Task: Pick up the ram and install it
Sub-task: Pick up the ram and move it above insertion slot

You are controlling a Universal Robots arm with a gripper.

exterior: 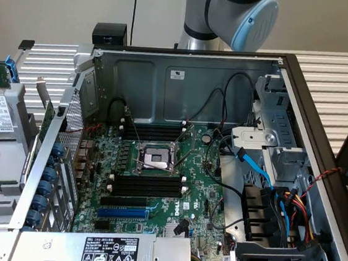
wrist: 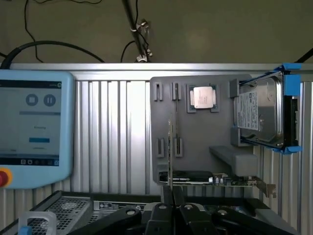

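The claw [wrist: 171, 199] is clenched on the ram [wrist: 169, 147], its fingers pressed together around the stick's near end. The ram shows thin edge-on, a narrow blade, and its long axis runs straight on from the fingers toward the tray [wrist: 205, 142] beyond. So the task's thing lies in the grip itself and not in any slot.

Just past the claw, a perforated metal rim of the case [wrist: 63, 210] crosses the wrist view, so I judge the claw to hang near the case's edge, facing away from the board. Farther on, the grey tray rests on the slatted table [wrist: 112, 127] and carries a card [wrist: 230, 181], a CPU [wrist: 204, 97] and a hard drive [wrist: 259, 115] in a blue-clipped bracket. A teach pendant [wrist: 34, 132] stands beside the tray.

In the exterior view the open case [exterior: 185, 82] holds the board, with black slots [exterior: 146, 185] on both sides of the socket [exterior: 159, 157]. Their long axes run across that view from left to right, and none shows a stick seated. The ram's long edge has to line up with that direction. The arm [exterior: 236, 12] rises behind the case.
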